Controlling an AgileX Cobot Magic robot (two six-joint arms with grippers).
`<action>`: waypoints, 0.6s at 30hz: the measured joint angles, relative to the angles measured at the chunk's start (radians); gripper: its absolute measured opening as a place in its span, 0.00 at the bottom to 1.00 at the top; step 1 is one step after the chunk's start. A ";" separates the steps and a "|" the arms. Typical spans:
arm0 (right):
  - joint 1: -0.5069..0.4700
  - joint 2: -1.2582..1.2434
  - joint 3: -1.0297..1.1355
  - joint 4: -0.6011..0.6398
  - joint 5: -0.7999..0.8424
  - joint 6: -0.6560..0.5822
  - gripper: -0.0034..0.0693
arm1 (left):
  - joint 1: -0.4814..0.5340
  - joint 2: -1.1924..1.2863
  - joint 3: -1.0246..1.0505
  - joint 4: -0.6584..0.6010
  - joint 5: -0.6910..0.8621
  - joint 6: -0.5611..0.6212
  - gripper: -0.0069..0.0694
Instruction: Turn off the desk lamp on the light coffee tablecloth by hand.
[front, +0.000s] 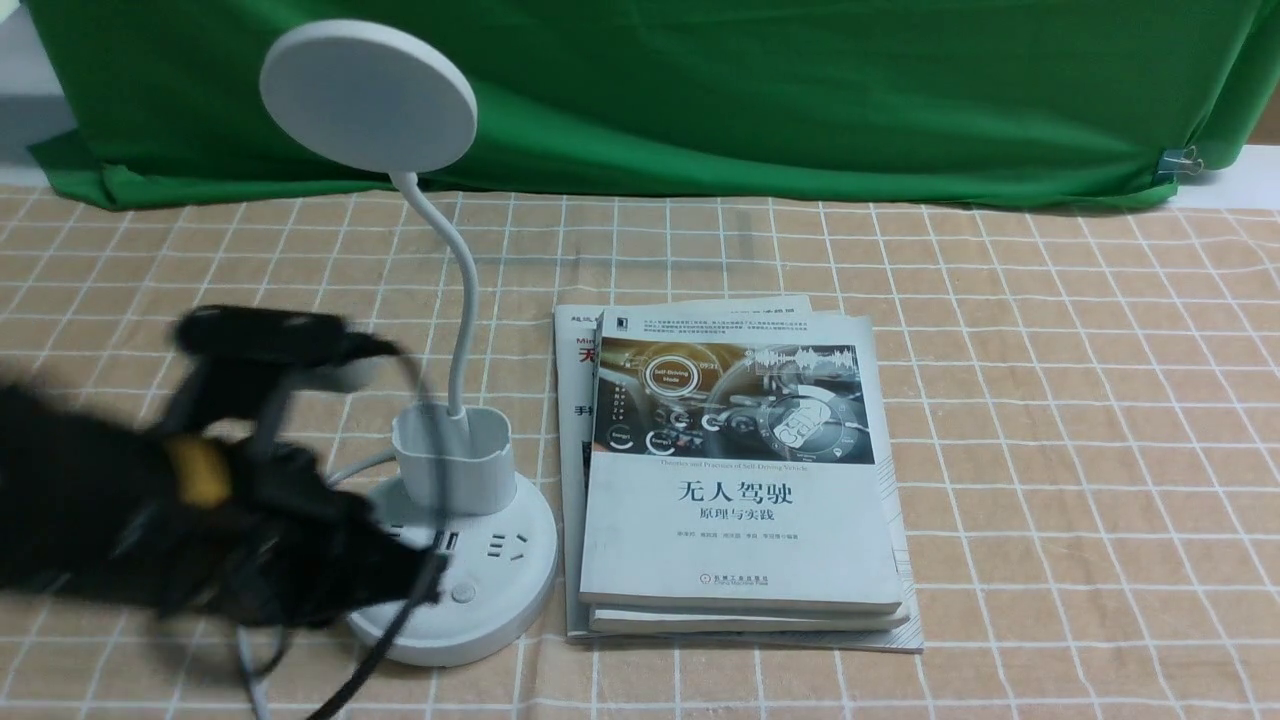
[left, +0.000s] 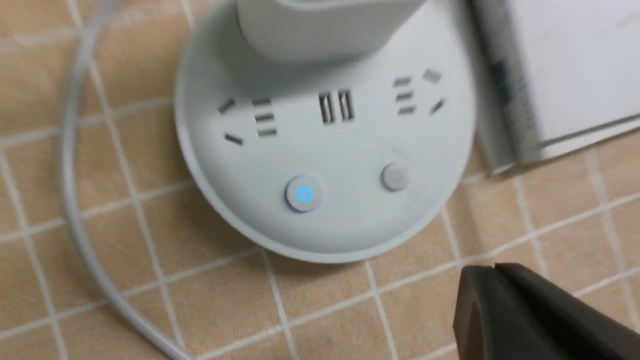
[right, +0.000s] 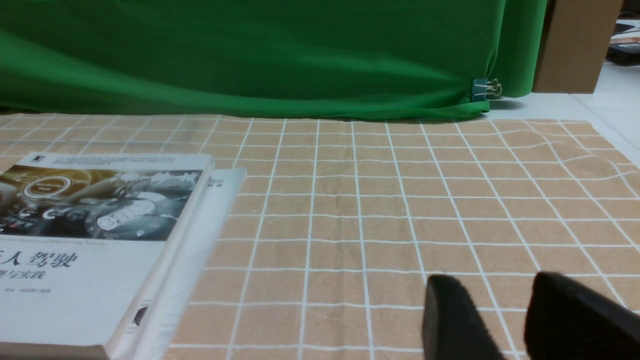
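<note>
Lamp (front: 455, 455) stands on the cloth (front: 1050, 450), just left of the books (front: 740, 480). One button (left: 304, 194) glows blue. The left gripper (left: 492, 275) hangs near its base, jaws pressed together, holding nothing. The right gripper (right: 500, 292) has jaws a little apart, empty.

One desk lamp (front: 455, 460); three stacked books (front: 740, 500); one binder clip (front: 1185, 160).

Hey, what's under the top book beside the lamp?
At least two more books, showing only edges along the left and front; their covers are mostly hidden. The stack lies on the tablecloth.
</note>
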 joint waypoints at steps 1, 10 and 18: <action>0.000 0.000 0.000 0.000 0.000 0.000 0.38 | 0.000 -0.077 0.061 -0.001 -0.048 0.000 0.08; 0.000 0.000 0.000 0.000 0.000 0.000 0.38 | 0.000 -0.590 0.369 -0.003 -0.146 -0.016 0.08; 0.000 0.000 0.000 0.000 0.000 0.000 0.38 | 0.000 -0.816 0.451 -0.003 -0.161 -0.016 0.08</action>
